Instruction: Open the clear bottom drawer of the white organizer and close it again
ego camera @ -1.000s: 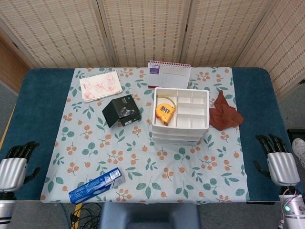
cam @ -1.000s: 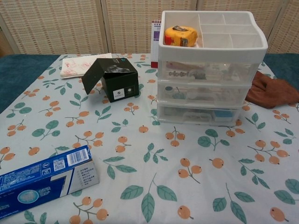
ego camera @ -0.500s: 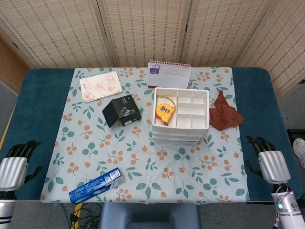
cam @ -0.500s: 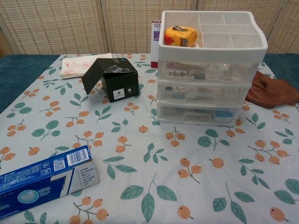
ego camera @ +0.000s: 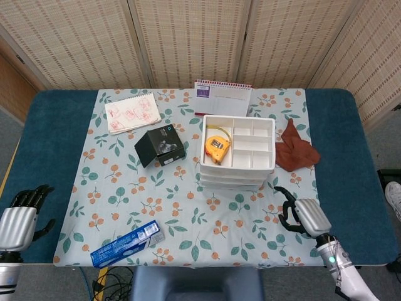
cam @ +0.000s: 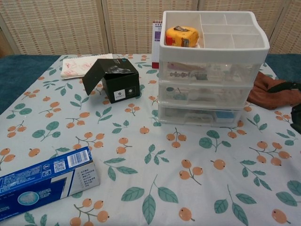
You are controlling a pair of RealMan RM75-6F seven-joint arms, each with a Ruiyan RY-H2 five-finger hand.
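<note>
- The right hand (ego camera: pixel 299 214) is seen over the floral cloth (ego camera: pixel 125 207), just in front of and slightly to the right of the white organizer (ego camera: pixel 238 145); its dark fingers (ego camera: pixel 283 199) are spread apart and nothing is held in them.
- The clear bottom drawer (cam: pixel 202 116) is found ahead and to the left of that hand, pushed fully into the organizer, level with the two drawers above it.
- No contact between the right hand and the organizer is shown; in the chest view only dark fingertips are caught at the right edge.
- A brown cloth (ego camera: pixel 294 149) is laid just beyond the right hand, against the organizer's right side.
- A yellow tape measure (ego camera: pixel 215 147) is lodged in the top tray's left compartment, further ahead and to the left.
- The left hand (ego camera: pixel 19 219) is kept at the near left edge of the surface (ego camera: pixel 44 138), well apart from the organizer, fingers parted and empty.
- A blue box (ego camera: pixel 127 243) is placed to the right of the left hand, near the front edge.
- A black box (ego camera: pixel 160 146), a sketched notepad (ego camera: pixel 131 112) and a calendar (ego camera: pixel 222 97) are set further away.
</note>
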